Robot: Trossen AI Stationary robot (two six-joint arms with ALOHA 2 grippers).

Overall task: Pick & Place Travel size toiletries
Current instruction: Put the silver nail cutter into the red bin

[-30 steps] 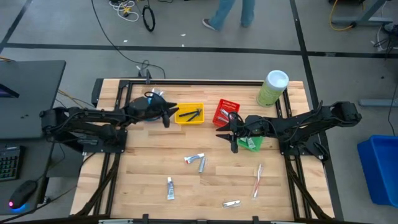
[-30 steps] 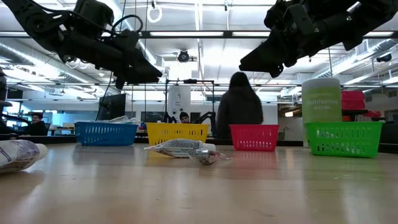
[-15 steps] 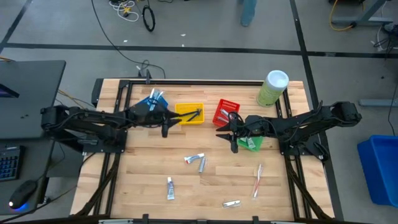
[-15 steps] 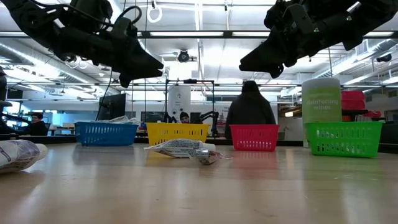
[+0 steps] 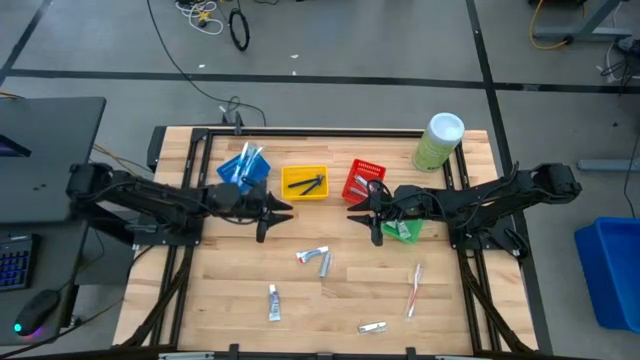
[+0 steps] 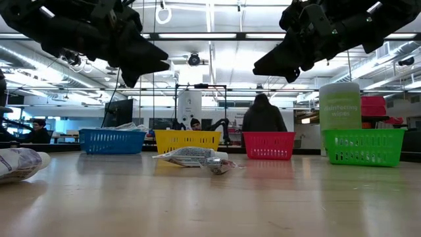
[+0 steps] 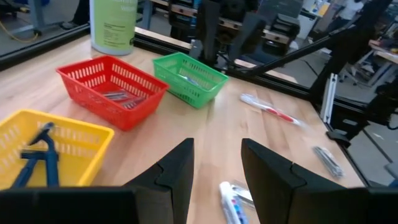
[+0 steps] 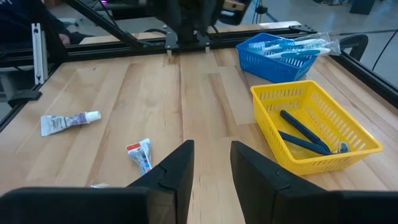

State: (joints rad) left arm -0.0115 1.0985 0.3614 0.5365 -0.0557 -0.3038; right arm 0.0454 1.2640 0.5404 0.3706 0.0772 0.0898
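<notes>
1. Stage, as judged: between picks. Left gripper [image 5: 283,208], fingers parted and empty, hangs left of centre in the high view; next move calls for lowering onto the tubes [image 5: 314,257] at centre.
2. Right gripper [image 5: 356,217], fingers narrowly parted, empty, waits right of centre beside the green bin [image 5: 405,232].
3. Bins: four. Blue [image 5: 241,167], yellow [image 5: 305,183], red [image 5: 364,180], green.
4. Loose toiletries, lower half of frame: two tubes at centre, one tube [image 5: 273,301] lower left, one toothbrush [image 5: 414,288] at right, one small item [image 5: 372,326] at the bottom edge.

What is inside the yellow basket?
The yellow basket holds dark blue razors lying crossed on its floor; two or three, the count is unclear. The near wall hides a strip of the floor, so anything there cannot be seen.
</notes>
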